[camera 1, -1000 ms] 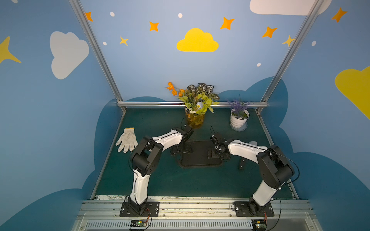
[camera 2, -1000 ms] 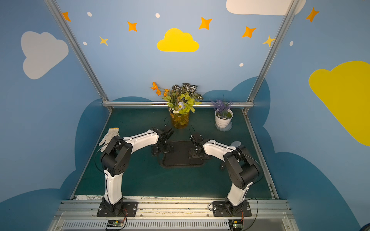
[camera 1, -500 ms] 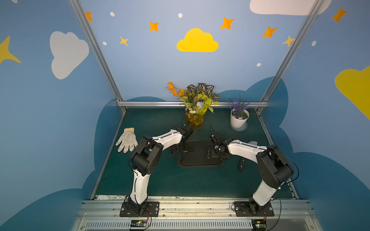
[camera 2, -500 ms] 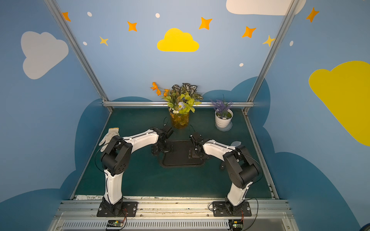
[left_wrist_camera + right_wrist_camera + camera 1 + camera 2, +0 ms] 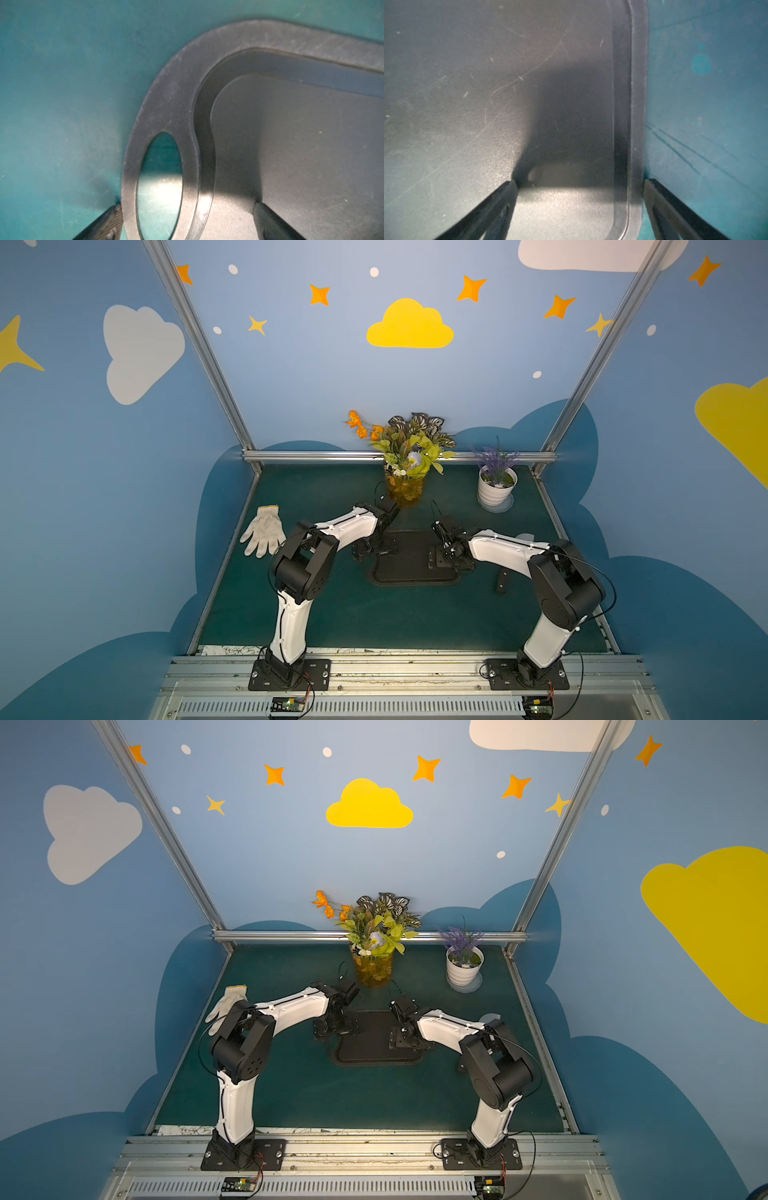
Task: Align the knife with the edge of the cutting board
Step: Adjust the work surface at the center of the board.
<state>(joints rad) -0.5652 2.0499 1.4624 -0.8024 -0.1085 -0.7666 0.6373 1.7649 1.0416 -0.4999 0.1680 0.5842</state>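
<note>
Pretty much the left two-thirds of the frame is the black cutting board [image 5: 467, 93], scuffed with pale scratches [image 5: 529, 70]. Its grooved rim [image 5: 636, 104] runs top to bottom right of center, then curves round at the lower edge. Right of that it's just teal tabletop [image 5: 706, 124] with a few dark lines [image 5: 685, 149]. The pincer [image 5: 578, 182] is spread wide and straddles the rim: one finger [image 5: 492, 207] lower left over the board, the other [image 5: 675, 212] lower right over the tabletop. There's a blocky shadow [image 5: 571, 116] mid-frame. Can't tell if the tips touch down.
</note>
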